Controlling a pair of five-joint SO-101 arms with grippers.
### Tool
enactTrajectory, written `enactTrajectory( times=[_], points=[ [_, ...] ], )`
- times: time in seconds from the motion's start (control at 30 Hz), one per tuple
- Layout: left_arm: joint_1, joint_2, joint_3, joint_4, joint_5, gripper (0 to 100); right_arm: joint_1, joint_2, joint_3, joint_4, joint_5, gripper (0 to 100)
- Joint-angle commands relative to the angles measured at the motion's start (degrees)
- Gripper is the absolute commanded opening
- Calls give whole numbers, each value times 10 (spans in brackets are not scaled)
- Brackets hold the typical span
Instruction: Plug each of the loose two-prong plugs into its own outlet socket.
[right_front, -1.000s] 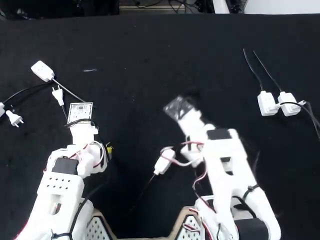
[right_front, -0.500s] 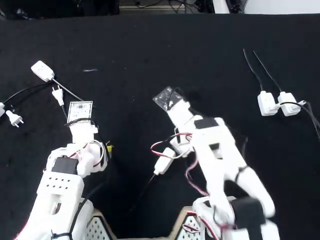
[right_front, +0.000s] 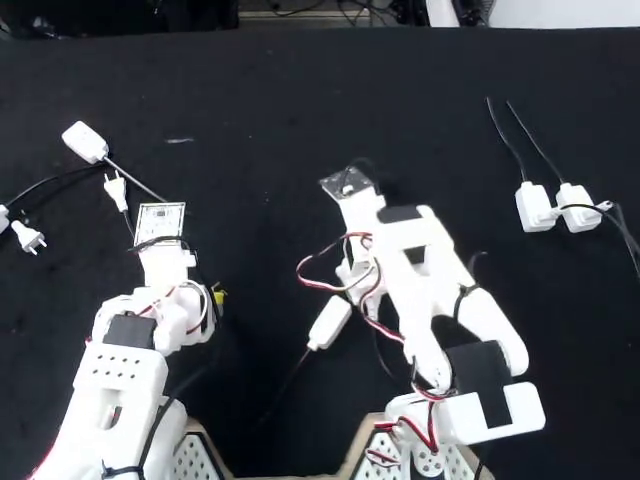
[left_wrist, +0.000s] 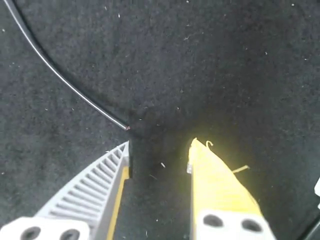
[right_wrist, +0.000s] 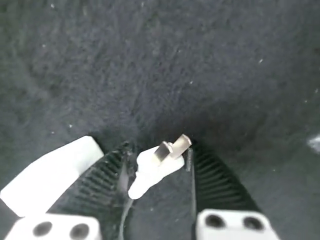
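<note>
My right gripper (right_wrist: 157, 147) is part open around a small white two-prong plug (right_wrist: 149, 171), whose metal prongs point out past the fingertips over the black mat. In the high view this gripper (right_front: 347, 183) is near the table's middle. My left gripper (left_wrist: 159, 150) is open above bare mat, with the cut end of a thin black cable (left_wrist: 60, 75) just beyond its fingertips. It sits at the left (right_front: 160, 222). Two loose plugs (right_front: 117, 190) (right_front: 28, 238) lie at the far left near a white socket block (right_front: 85, 142). Two white outlet blocks (right_front: 535, 207) (right_front: 577, 207) lie at the right.
A white connector (right_front: 330, 322) on a black cable lies beside the right arm, near its red and white wires. A white block (right_wrist: 50, 175) shows beside the right gripper's finger. The table's back edge borders dark clutter.
The right arm has stretched out, carrying its gripper from near the middle a little left and farther from the base. The left arm has kept still.
</note>
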Motion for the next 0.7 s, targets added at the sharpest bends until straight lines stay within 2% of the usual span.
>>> enactTrajectory(
  times=[0.0,0.4,0.67],
  points=[
    [-7,-6,-36,0,7,195,-11,2,-31,11,-20,223],
    [-7,-6,-37,0,7,195,-13,-94,56,6,-19,205],
    [-7,-6,-37,1,7,195,-11,-93,95,-59,-25,204]
  ],
)
